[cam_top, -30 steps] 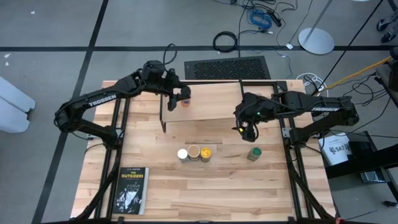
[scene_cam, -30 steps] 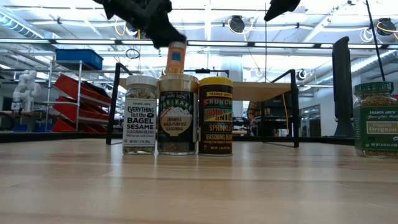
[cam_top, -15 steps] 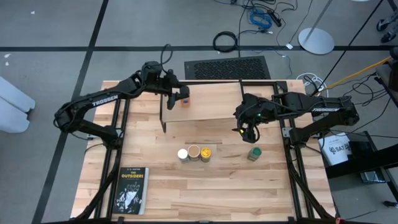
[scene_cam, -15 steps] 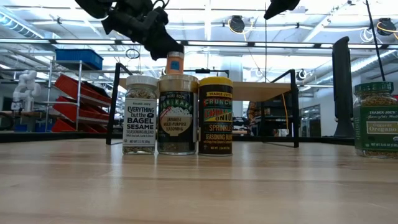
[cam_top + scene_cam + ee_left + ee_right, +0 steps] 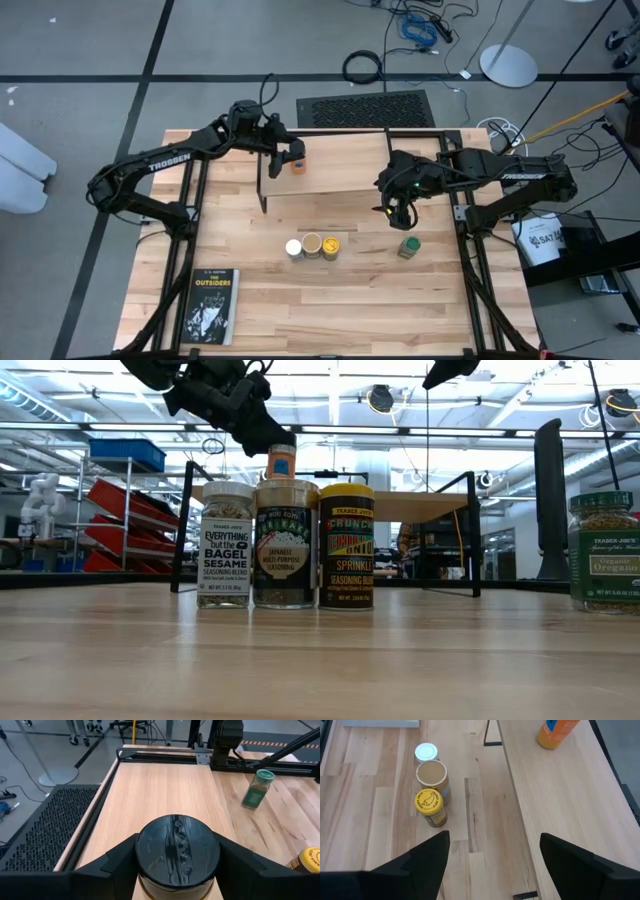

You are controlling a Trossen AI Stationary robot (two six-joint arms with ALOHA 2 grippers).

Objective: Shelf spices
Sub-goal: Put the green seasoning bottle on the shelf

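Observation:
The orange jar with the black lid (image 5: 299,166) stands upright on the shelf (image 5: 360,170), near the plank's left end, with my left gripper (image 5: 292,158) shut on it. In the low view the orange jar (image 5: 281,463) shows behind the row of three. The white-lidded jar (image 5: 293,248), tan-lidded jar (image 5: 312,245) and yellow-lidded jar (image 5: 331,246) stand side by side on the table in front of the shelf. The green-lidded jar (image 5: 409,246) stands alone to their right. My right gripper (image 5: 392,210) hangs open above the table, just far-left of the green jar. My left gripper (image 5: 177,857) pinches the orange jar at its top, one finger (image 5: 122,862) on either side of the black lid (image 5: 177,845). It comes slanting down from the table's left. The jar is upright, its base on the shelf plank (image 5: 160,790).
A book (image 5: 212,305) lies at the table's near left corner. The shelf plank to the right of the orange jar is bare wood (image 5: 555,795). Black frame rails run along the table's left and right sides. A floor grate lies beyond the far edge.
My left gripper has moved down and slightly toward the table's left, carrying the orange jar lower until it stands on the shelf plank. It has held still over the last half second. The right arm has kept still.

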